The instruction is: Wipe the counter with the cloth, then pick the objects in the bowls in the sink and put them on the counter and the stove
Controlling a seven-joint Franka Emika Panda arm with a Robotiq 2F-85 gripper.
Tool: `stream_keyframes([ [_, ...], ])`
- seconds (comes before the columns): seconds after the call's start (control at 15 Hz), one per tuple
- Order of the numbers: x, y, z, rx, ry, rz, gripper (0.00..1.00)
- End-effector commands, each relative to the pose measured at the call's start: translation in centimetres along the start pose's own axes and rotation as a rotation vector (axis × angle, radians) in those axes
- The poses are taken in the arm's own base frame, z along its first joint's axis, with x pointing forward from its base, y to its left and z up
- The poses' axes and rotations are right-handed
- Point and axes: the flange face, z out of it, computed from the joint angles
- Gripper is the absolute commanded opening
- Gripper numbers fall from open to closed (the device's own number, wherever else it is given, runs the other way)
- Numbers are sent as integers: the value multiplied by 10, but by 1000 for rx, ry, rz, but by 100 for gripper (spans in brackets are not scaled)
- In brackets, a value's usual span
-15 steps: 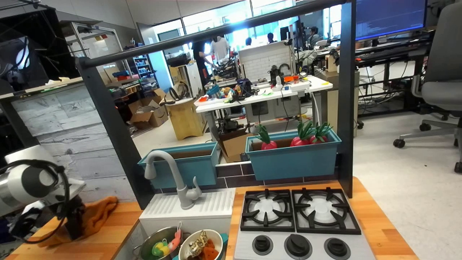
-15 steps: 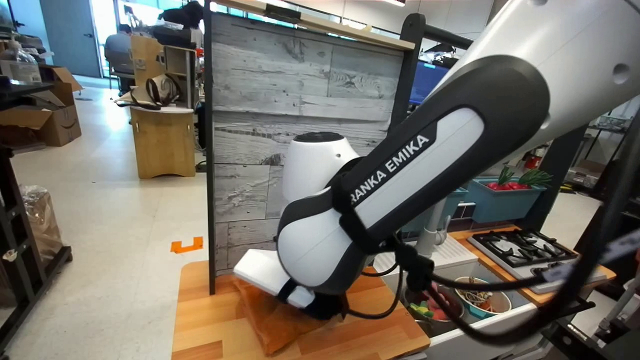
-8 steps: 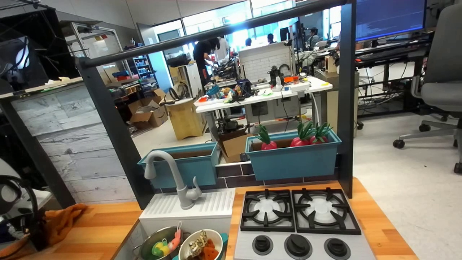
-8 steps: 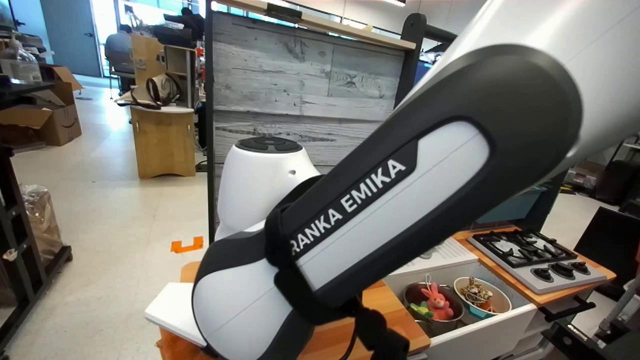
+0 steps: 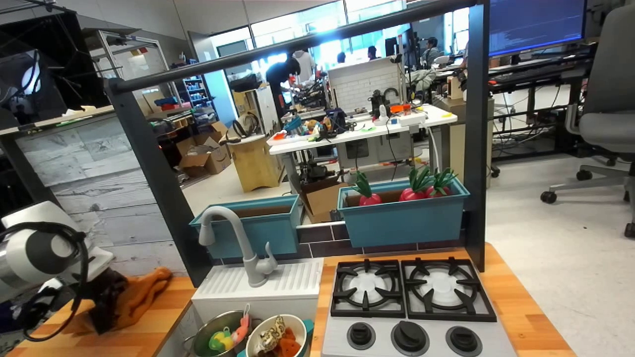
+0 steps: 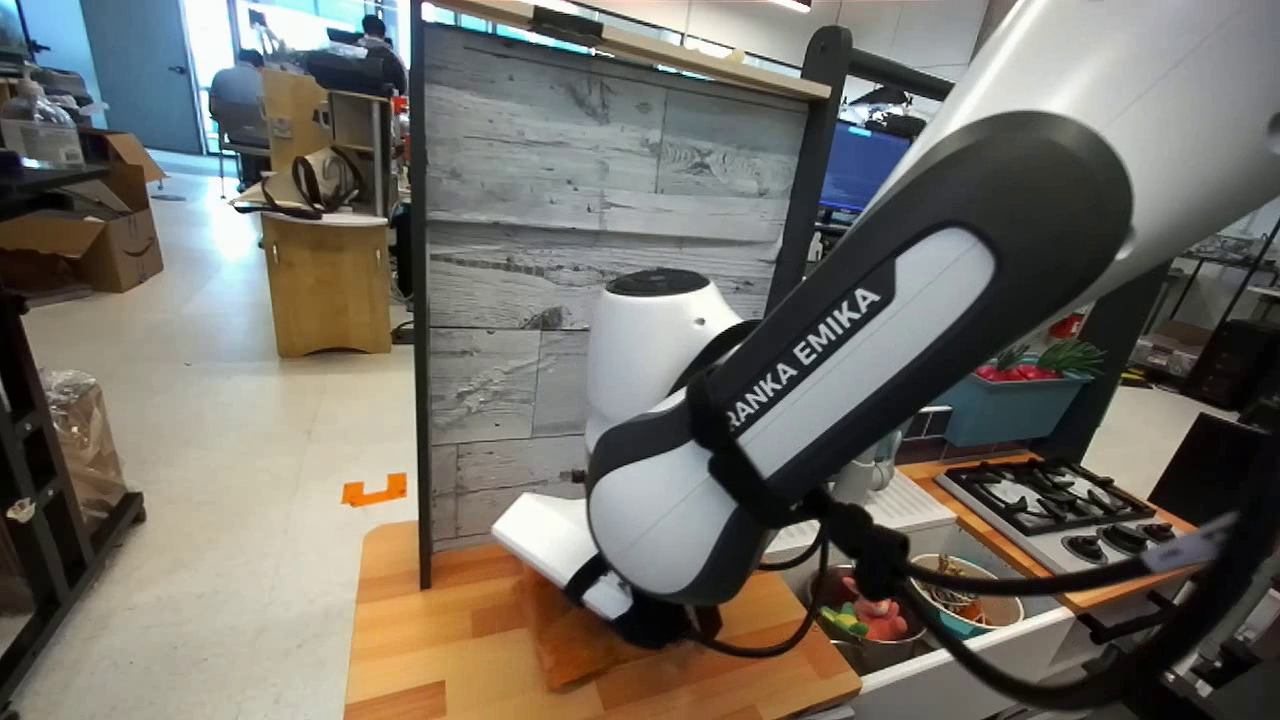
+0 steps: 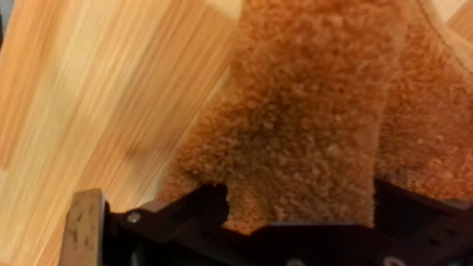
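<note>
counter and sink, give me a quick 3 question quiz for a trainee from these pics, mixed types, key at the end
1. Multiple choice: what lies on the counter? A) a toy radish B) the orange cloth C) a cardboard box
2. True or false: the pale bowl is on the stove.
3. Fill in: the pink toy is in the ... bowl.

Key: 1 B; 2 false, it is in the sink; 3 metal bowl.

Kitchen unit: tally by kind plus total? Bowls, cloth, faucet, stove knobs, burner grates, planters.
Bowls: 2
Cloth: 1
Faucet: 1
Stove knobs: 3
Burner grates: 2
Planters: 2
Total: 11
</note>
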Motion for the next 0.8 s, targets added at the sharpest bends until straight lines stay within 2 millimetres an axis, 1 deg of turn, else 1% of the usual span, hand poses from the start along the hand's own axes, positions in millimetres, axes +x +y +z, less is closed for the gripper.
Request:
stream_keyframes([
  [0.0,25,44,28,-139,57,48,100],
  [0.07,19,46,28,-155,61,19,100],
  [0.13,8,45,33,-168,39,-31,100],
  [0.2,-9,43,32,-178,-15,-76,100],
  [0.33,-38,28,28,-118,-63,-152,100],
  [0.4,-56,17,21,-91,-99,-177,100],
  [0.47,-69,11,18,-66,-125,-211,100],
  [0.53,-90,6,12,-53,-160,-249,100],
  [0.67,-110,2,11,-41,-231,-310,100],
  [0.73,-116,5,13,-63,-237,-313,100],
])
